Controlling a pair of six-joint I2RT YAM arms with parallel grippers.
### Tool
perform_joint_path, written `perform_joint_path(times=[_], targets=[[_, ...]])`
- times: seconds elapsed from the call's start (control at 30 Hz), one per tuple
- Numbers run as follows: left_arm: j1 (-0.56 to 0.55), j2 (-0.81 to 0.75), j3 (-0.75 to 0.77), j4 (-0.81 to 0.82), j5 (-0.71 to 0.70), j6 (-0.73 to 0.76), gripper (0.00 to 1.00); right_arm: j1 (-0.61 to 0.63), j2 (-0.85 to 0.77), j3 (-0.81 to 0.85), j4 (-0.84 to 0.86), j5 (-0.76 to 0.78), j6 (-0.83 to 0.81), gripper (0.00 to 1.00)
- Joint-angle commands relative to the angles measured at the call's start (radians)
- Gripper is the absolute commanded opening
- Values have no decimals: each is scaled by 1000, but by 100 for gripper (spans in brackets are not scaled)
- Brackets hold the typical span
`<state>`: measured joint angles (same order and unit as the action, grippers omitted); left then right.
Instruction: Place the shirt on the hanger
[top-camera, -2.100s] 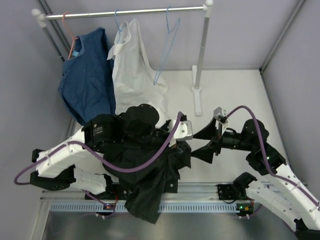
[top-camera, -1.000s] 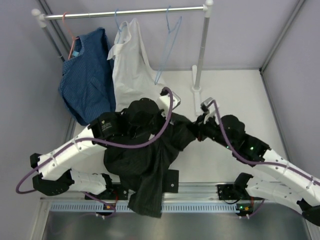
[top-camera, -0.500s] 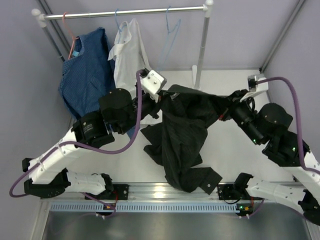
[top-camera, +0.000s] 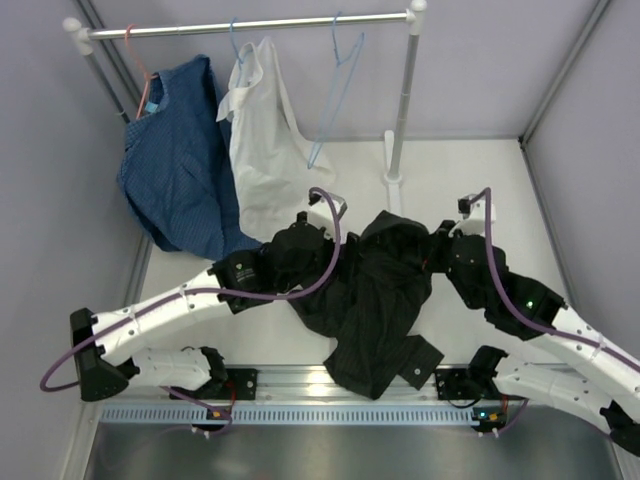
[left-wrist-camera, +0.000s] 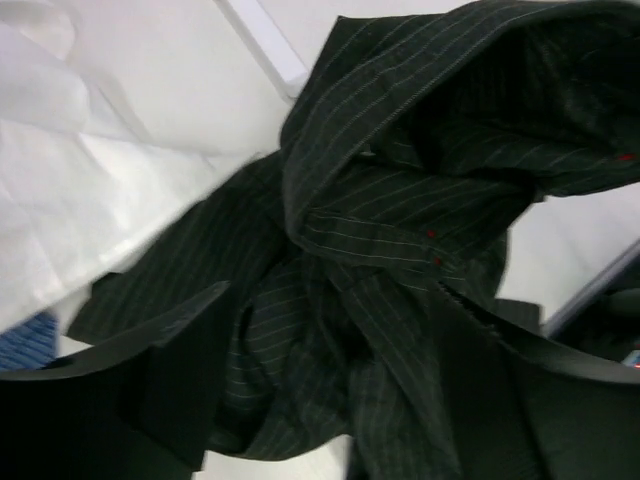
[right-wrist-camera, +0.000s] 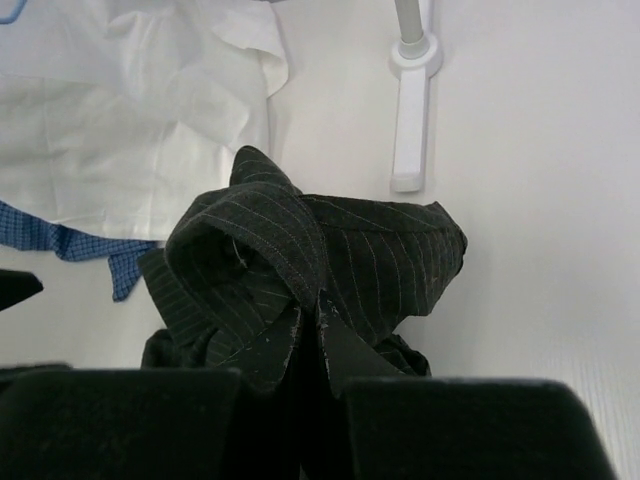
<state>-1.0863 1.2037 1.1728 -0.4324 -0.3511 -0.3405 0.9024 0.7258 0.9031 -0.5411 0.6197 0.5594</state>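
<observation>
One grip holds the shirt (top-camera: 375, 300): the right gripper (right-wrist-camera: 310, 335) is pinched shut on a fold. The left gripper (left-wrist-camera: 332, 290) stands open over the bunched cloth and holds nothing. The shirt lies heaped on the table (top-camera: 480, 180) between the arms, well apart from the hanger (top-camera: 336, 100) on the rail (top-camera: 250, 24). Risk: lifted by this single pinch, the cloth may slip free, or the neck may stay closed.

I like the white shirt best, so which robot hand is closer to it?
Left. The left gripper is open near the hem of the white shirt; the right gripper, pinching the black shirt, is farther right.
</observation>
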Motion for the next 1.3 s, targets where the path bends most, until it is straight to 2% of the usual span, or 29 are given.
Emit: perform_joint_path(times=[0.0,0.1,0.2,0.23,0.27,0.3,0.37,0.47,0.5,0.7,0.97,1.13,1.27], targets=[[-1,-84,-74,136,69,-280,86,6,50,-4,79,46,27,0],[-15,-131,-227,253,61,-448,90,6,90,-4,116,46,25,0],[-15,-165,-378,378,9,-590,86,4,104,-12,156,19,30,0],[-15,-170,-415,424,14,-615,84,6,104,-15,164,12,33,0],[-15,-168,-489,567,26,-643,82,6,100,-23,184,0,36,0],[-15,-159,-521,633,40,-649,80,6,96,-26,193,-8,34,0],[-15,-118,-571,733,54,-667,73,4,84,-35,211,-24,33,0],[-15,-79,-602,877,11,-677,71,6,69,-46,228,-57,27,0],[-15,-54,-610,926,-2,-678,67,6,64,-49,234,-63,27,0],[-12,54,-566,972,-61,-684,59,6,32,-73,247,-87,27,0],[-12,155,-530,868,-106,-776,53,6,-5,-66,254,-101,14,0],[-14,166,-547,911,-114,-772,53,6,0,-53,257,-124,14,0],[-14,203,-535,1018,-104,-717,50,6,-5,-64,279,-169,30,0]])
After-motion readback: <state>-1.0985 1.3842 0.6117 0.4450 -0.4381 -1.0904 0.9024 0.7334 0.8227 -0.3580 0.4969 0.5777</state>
